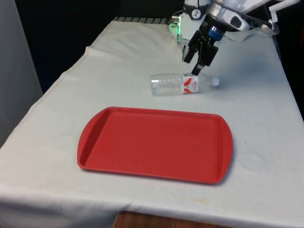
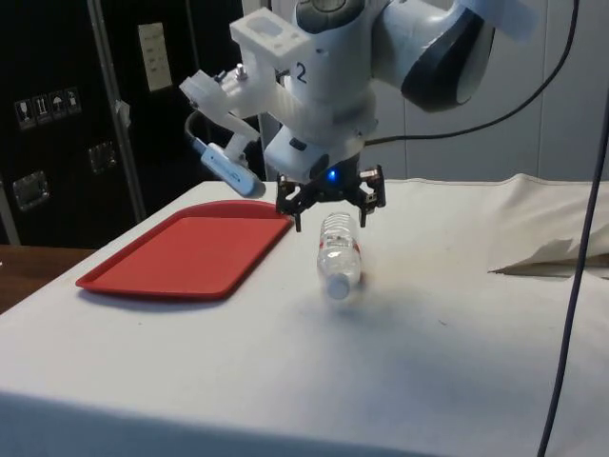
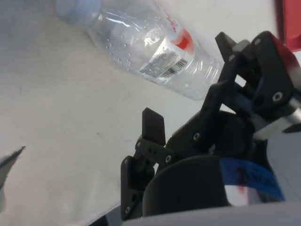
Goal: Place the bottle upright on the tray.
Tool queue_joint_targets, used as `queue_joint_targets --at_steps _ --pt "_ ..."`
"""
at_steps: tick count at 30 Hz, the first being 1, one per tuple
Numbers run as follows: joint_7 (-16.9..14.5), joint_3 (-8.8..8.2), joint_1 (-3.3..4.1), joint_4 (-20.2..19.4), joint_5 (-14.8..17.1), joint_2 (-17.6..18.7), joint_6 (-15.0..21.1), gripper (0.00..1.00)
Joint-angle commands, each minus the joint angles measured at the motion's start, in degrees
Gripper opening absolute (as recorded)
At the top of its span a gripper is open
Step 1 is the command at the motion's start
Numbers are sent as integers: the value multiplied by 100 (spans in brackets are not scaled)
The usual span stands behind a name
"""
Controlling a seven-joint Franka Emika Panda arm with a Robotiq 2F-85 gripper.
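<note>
Tray [image 1: 118,156] sat low centre in the front view, nothing on it. Bottle [image 1: 183,84] lay on its side just above, off the tray. Gripper [image 1: 195,65] hung over it, fingers apart, empty. Looked like pre-grasp; next it'd need dropping down around the bottle.

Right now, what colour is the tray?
Red; the tray shows best in the front view.

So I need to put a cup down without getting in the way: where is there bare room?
The red tray is bare inside its rim. The cloth between the tray's near rim and the table's front edge is bare too. It is crowded behind the tray, where the bottle lies on its side under the open hand.
</note>
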Motion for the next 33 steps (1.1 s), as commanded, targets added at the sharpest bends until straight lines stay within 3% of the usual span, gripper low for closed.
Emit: queue_joint_targets --at_steps 1,2,3,4,11,12,13,20,21,23,30,31,33 --pt "195 0 34 23 -201 -11 -23 100" --pt "264 11 40 17 -264 0 -46 100" --pt "195 34 0 0 -183 34 -23 100" --pt "378 40 46 17 -361 17 -86 100" --pt "670 149 69 29 -590 103 -332 100" --pt "561 160 29 0 -481 97 -286 100" --pt "728 189 69 34 -630 132 -413 100" --pt "917 321 103 109 -739 258 -728 100" --pt "739 304 57 63 -579 223 -619 100" --pt "1008 355 115 132 -802 292 -796 100" --pt "1415 481 143 201 -1071 413 -1066 100" --pt "1306 487 103 172 -980 407 -1020 100" --pt "1513 510 155 218 -1134 447 -1140 100"
